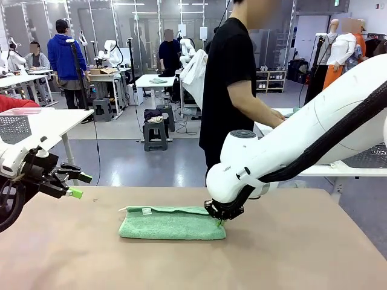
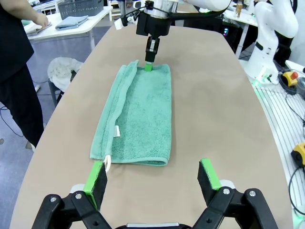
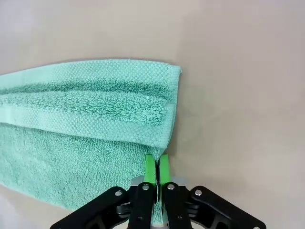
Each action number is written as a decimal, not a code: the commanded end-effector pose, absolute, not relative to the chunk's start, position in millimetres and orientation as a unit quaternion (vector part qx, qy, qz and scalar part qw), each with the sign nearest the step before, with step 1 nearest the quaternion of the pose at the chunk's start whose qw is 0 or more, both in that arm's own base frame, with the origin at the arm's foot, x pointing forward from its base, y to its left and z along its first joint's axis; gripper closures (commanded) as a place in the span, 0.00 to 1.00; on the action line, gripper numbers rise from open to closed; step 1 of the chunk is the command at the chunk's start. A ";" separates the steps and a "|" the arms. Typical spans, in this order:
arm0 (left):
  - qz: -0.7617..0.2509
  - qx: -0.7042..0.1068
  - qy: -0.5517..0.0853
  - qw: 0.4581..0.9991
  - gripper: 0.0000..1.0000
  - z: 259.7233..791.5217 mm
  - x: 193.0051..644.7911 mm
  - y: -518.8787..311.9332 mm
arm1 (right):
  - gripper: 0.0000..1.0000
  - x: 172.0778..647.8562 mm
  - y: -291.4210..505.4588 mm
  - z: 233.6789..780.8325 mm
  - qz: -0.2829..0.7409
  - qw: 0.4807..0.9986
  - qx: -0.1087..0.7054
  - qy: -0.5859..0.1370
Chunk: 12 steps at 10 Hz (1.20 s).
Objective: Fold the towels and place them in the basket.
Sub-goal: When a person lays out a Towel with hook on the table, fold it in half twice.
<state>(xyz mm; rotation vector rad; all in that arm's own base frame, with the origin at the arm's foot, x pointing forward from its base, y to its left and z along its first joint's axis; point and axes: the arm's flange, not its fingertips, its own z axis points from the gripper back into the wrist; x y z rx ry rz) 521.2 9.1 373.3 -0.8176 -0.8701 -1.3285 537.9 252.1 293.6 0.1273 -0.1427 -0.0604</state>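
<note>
A mint green towel (image 1: 172, 223) (image 2: 140, 114) (image 3: 86, 119) lies folded lengthwise on the tan table, a white tag near its left end. My right gripper (image 1: 221, 222) (image 2: 149, 67) (image 3: 157, 164) is down at the towel's right end, shut on the hem of that short edge. At the table's left side my left gripper (image 1: 81, 185) (image 2: 152, 175) hovers open with nothing between its fingers, a short way off the towel's left end. The dark mesh basket (image 2: 78, 7) stands on a white side table beyond the right arm, with a grey-blue towel (image 2: 71, 21) lying beside it.
A person in a black shirt (image 1: 233, 78) stands at the far side, hands on the white side table (image 1: 338, 170). A pale mesh basket (image 1: 13, 128) sits on another white table at the left. Bare tabletop (image 1: 290, 241) surrounds the towel.
</note>
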 end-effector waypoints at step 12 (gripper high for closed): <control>-0.578 -0.358 -0.378 0.628 0.03 374.4 521.0 8.8 | 1.00 487.5 289.4 387.9 0.019 0.991 0.010 -0.134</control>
